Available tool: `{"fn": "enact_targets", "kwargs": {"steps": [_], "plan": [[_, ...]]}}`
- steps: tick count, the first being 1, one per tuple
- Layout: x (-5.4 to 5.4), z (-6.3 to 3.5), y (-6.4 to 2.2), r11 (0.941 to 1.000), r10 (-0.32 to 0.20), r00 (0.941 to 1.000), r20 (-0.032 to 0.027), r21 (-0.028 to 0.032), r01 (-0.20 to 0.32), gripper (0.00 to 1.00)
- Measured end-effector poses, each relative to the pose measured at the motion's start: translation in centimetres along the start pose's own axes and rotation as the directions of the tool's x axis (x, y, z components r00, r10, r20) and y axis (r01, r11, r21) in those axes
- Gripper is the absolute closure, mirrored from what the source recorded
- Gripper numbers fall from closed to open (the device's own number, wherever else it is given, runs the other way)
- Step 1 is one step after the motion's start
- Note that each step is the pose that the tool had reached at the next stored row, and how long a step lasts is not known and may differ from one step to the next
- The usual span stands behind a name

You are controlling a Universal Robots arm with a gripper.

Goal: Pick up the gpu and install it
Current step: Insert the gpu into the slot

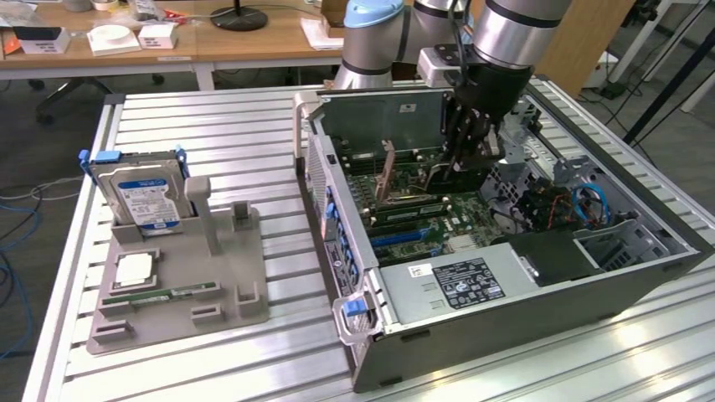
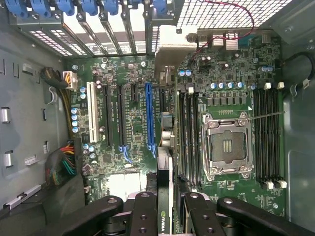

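**Card held edge-on above the slots**

The gripper (image 2: 170, 197) was down inside the open computer case (image 1: 503, 293), its black fingers (image 2: 143, 214) pressed against both faces of the gpu (image 2: 165, 172). The card hung straight down from the jaws, so only its thin top edge and a small green logo label showed between them.

Directly under the tool lay the motherboard (image 2: 133, 123). The long blue slot (image 2: 150, 118) ran parallel to the card and just to one side of it. The black slots (image 2: 107, 115) lay farther out on that side. The memory slots (image 2: 189, 137) and the open CPU socket (image 2: 227, 142) sat on the other side.

In my judgement this step turned on alignment. The card's lower edge had to sit squarely over one slot along its whole length and stay upright, with its end plate meeting the rear openings under the blue latches (image 2: 88, 7). A tilt or a small sideways offset could set it down on the capacitors or the slot wall. Even, straight pressure looked safer than force at one end.

The card looked rigid and flat. The pale plate (image 2: 170, 46) at its far end looked like thin sheet metal, probably its bracket. The slots were hard plastic ridges, the board a green surface crowded with small parts, and the case walls were matte grey steel, perforated at the rear.
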State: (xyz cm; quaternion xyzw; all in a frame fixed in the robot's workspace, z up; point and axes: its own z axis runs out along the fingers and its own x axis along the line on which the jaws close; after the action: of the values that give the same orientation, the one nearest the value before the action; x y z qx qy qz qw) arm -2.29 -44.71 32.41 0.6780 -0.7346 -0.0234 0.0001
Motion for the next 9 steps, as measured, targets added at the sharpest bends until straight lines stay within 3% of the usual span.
{"fn": "enact_targets", "kwargs": {"steps": [9], "plan": [[0.0, 0.01, 0.0, 1.0, 0.0, 1.0, 0.0, 0.0, 0.0, 0.74]]}}
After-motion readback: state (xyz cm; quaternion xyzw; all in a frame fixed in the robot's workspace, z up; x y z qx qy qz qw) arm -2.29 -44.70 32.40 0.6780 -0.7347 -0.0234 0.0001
